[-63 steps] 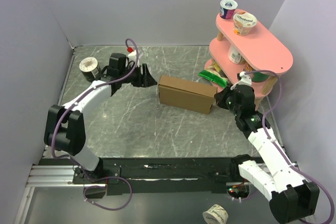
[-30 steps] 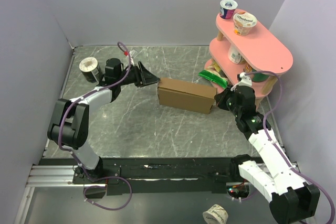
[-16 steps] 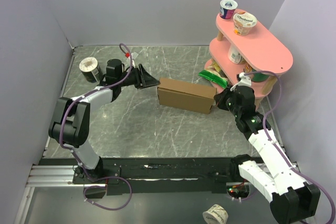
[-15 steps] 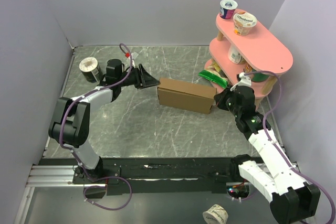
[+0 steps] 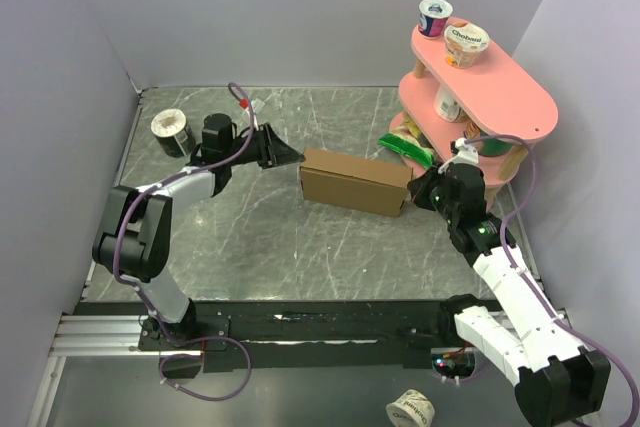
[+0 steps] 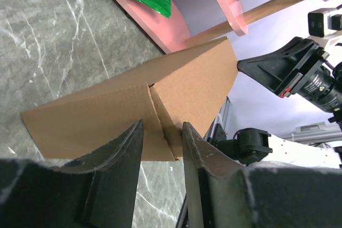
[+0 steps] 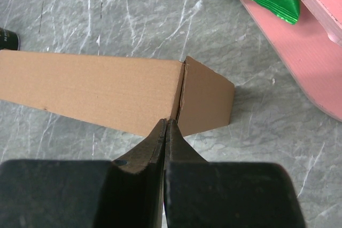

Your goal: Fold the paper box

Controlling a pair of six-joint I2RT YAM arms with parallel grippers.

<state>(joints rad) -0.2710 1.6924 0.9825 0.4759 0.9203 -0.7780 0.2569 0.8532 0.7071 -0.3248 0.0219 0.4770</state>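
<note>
The paper box [image 5: 355,181] lay on the table [image 5: 260,242] with its long axis running between the arms, the left gripper [image 5: 287,156] at its left end with fingers parted toward the end corner, and the right gripper [image 5: 414,192] at its right end with fingers pressed together on nothing.

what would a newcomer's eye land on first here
A closed brown paper box lies mid-table, caught between the two arms: the left jaws parted at its left end, the right jaws shut with their tips at its right end. Behind it on the right stands a bright pink shelf, with yogurt cups on top and a green packet at its base.
</note>
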